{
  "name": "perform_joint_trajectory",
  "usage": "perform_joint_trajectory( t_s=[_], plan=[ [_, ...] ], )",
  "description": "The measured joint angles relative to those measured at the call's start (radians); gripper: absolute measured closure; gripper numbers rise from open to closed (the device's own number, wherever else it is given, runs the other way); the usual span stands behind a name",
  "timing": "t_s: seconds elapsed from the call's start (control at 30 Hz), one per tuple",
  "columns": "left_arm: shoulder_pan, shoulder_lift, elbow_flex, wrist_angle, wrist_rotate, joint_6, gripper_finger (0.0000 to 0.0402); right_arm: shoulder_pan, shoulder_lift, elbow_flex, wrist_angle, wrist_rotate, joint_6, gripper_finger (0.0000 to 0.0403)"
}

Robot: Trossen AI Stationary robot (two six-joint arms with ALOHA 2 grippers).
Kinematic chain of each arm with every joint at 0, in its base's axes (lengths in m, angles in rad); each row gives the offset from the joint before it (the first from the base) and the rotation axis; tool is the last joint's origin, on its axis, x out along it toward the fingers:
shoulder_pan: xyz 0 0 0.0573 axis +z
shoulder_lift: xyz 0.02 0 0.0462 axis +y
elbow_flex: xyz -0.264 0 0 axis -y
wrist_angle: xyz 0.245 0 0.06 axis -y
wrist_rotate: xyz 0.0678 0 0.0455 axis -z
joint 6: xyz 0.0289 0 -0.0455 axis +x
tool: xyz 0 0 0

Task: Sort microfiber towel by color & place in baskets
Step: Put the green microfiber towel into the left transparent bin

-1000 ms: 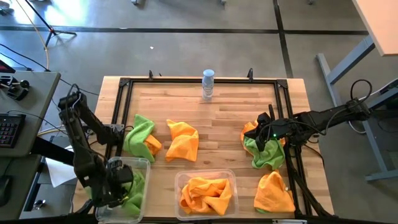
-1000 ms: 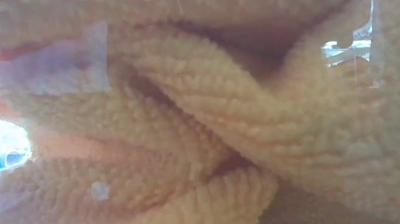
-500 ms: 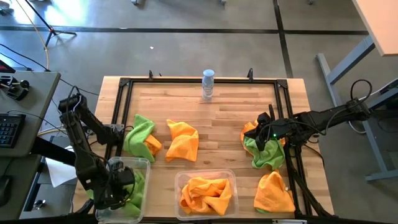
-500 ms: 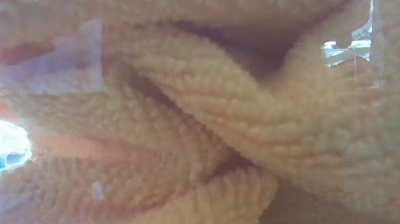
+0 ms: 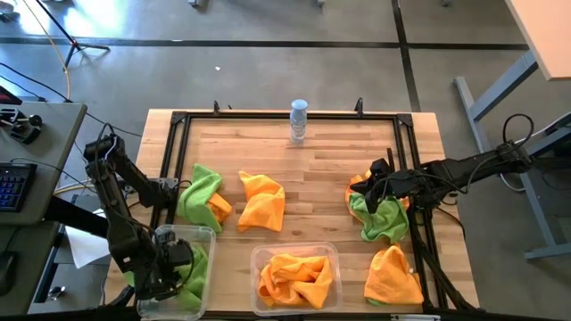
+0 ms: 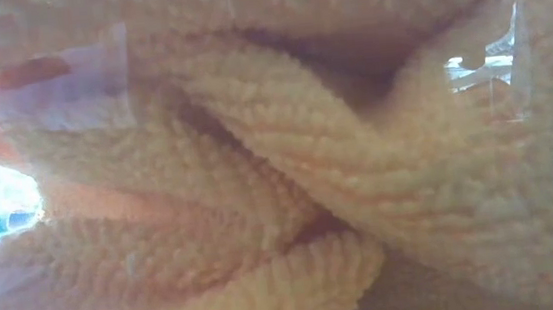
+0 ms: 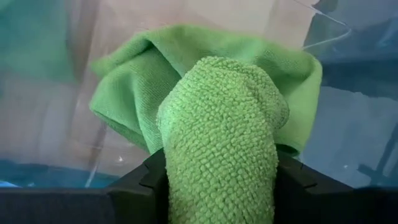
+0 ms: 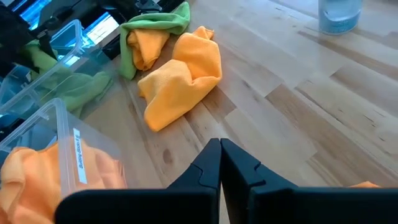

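Observation:
My left gripper point(image 5: 174, 267) is inside the narrower clear bin point(image 5: 183, 234) at the table's near left, shut on a bright green towel point(image 7: 205, 81). The wider clear bin point(image 5: 294, 248) at the near edge holds orange towels point(image 5: 294, 276), which fill the low view point(image 6: 278, 175). My right gripper point(image 5: 373, 189) is shut and hovers over an orange and green towel pile point(image 5: 382, 221) on the right side of the table. In the right wrist view its fingers point(image 8: 221, 155) hold nothing. My left gripper pinches a bunched fold of the green towel point(image 7: 217, 143) between its two fingers, coming from above into the bin. The fold bulges out past the fingertips. The rest of the towel point(image 7: 143, 74) lies spread on the bin's floor.
Loose on the wood lie a green and orange lump point(image 5: 203, 198), an orange towel point(image 5: 263, 203) and another orange towel point(image 5: 393, 278) at the near right. A small clear bottle point(image 5: 298, 120) stands at the far edge. A black frame point(image 5: 169, 160) borders the table.
My right gripper has shifted a little toward the far left over the right-hand pile. The left gripper stays in the narrower bin, still shut on the green towel.

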Motion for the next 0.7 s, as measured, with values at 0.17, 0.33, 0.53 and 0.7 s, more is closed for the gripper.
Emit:
perform_joint_trajectory(
  t_s=[0.17, 0.33, 0.53, 0.7],
  plan=[
    [0.003, 0.0, 0.0, -0.022, -0.058, -0.002, 0.0232, 0.0, 0.0, 0.0, 0.0, 0.036, -0.001, 0.0403],
    [0.004, 0.0, 0.0, -0.064, -0.057, -0.076, 0.0224, 0.0, 0.0, 0.0, 0.0, 0.064, -0.023, 0.0403],
    [0.008, 0.0, 0.0, -0.098, -0.031, -0.079, 0.0183, 0.0, 0.0, 0.0, 0.0, 0.072, -0.026, 0.0403],
    [0.02, 0.0, 0.0, -0.115, -0.032, -0.078, 0.0137, 0.0, 0.0, 0.0, -0.001, 0.072, -0.026, 0.0403]
  ],
)
